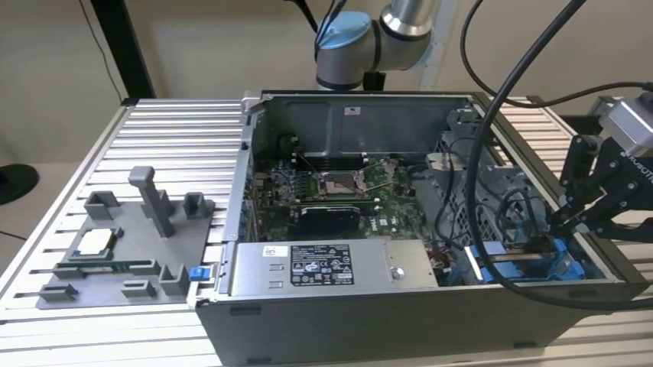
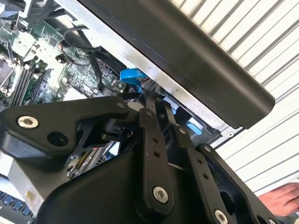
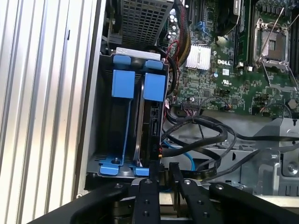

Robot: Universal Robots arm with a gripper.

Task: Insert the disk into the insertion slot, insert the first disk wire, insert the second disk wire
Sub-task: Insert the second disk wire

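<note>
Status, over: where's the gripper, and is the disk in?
Gripper hovering at the end of the insertion slot. Disk looks seated, edge-on in the slot. Black cables loop beside it; a person's hand close by.

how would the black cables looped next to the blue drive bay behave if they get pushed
Probably floppy: the black cables lie in loose curves, so they would likely bend aside rather than resist. They may spring back partly, since the loops cross each other. Likely light, being thin beside the drive bay.
</note>
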